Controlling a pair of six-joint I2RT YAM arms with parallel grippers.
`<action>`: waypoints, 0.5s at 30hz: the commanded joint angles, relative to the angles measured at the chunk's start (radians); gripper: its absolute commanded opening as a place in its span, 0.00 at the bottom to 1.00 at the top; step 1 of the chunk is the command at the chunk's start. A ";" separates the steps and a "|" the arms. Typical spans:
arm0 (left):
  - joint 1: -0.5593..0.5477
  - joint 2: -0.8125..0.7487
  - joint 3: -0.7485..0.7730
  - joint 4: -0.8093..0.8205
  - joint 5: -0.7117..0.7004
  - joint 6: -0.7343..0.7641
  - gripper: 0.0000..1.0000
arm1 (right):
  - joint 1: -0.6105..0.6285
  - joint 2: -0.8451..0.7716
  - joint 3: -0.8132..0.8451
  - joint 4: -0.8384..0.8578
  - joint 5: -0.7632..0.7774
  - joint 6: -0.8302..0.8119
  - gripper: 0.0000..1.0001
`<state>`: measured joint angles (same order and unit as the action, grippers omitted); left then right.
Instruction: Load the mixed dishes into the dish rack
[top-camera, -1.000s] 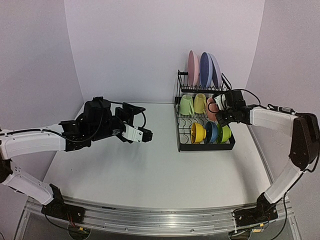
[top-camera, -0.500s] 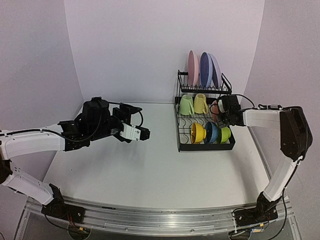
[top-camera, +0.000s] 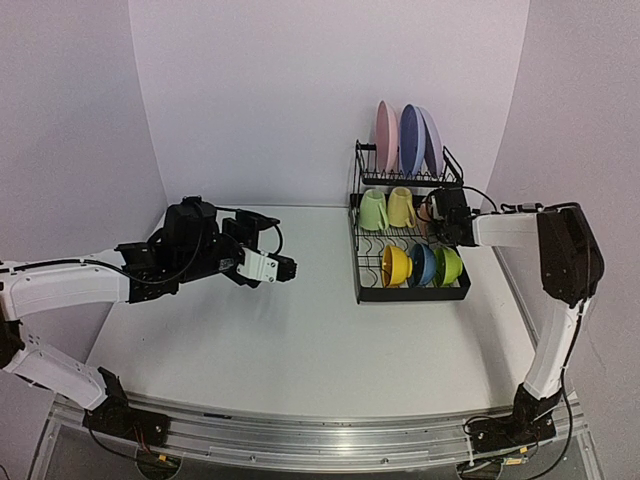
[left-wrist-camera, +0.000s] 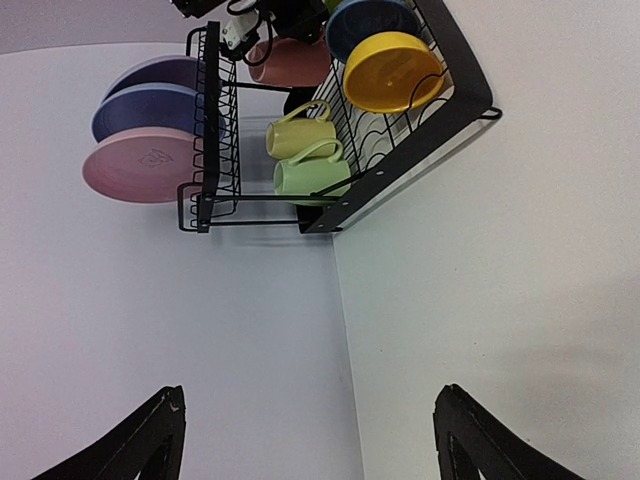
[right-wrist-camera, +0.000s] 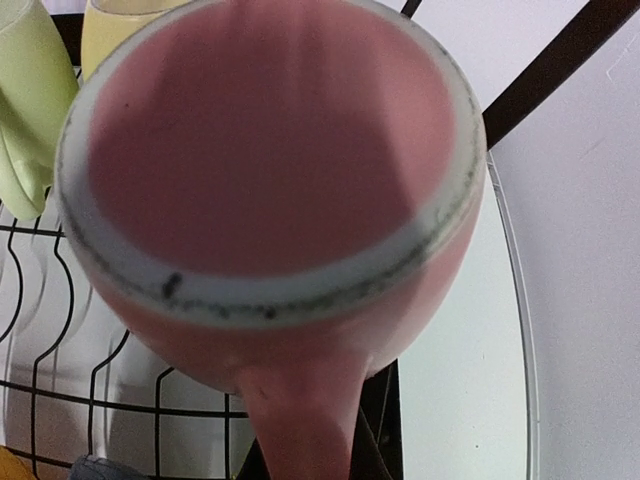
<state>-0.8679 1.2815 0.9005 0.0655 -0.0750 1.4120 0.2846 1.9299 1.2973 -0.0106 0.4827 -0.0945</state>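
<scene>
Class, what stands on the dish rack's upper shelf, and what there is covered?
On the dish rack, three stand on edge: pink plate, blue plate, lilac plate. The blue plate covers most of the lilac plate.

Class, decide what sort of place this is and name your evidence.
Likely a robot test bench, not a kitchen: left arm and right arm bolted to white table, plain backdrop, one dish rack.

Plates (top-camera: 405, 138) above mugs (top-camera: 385, 208) in dish rack (top-camera: 410, 295)

Top camera looks down from behind, dish rack (top-camera: 410, 294) at two o'clock; left wrist shares it from afar, right wrist close-up on the pink mug (right-wrist-camera: 270, 190).
</scene>
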 joint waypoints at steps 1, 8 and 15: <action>0.011 -0.034 -0.008 -0.003 -0.004 -0.021 0.85 | -0.027 0.016 0.063 0.136 0.061 0.065 0.00; 0.020 -0.027 -0.009 -0.008 -0.002 -0.029 0.85 | -0.028 0.083 0.090 0.195 0.108 0.087 0.00; 0.024 -0.018 -0.009 -0.012 -0.001 -0.034 0.85 | -0.029 0.148 0.123 0.265 0.165 0.069 0.00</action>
<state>-0.8517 1.2770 0.8917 0.0498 -0.0750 1.4029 0.2794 2.0617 1.3638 0.1086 0.5203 -0.0365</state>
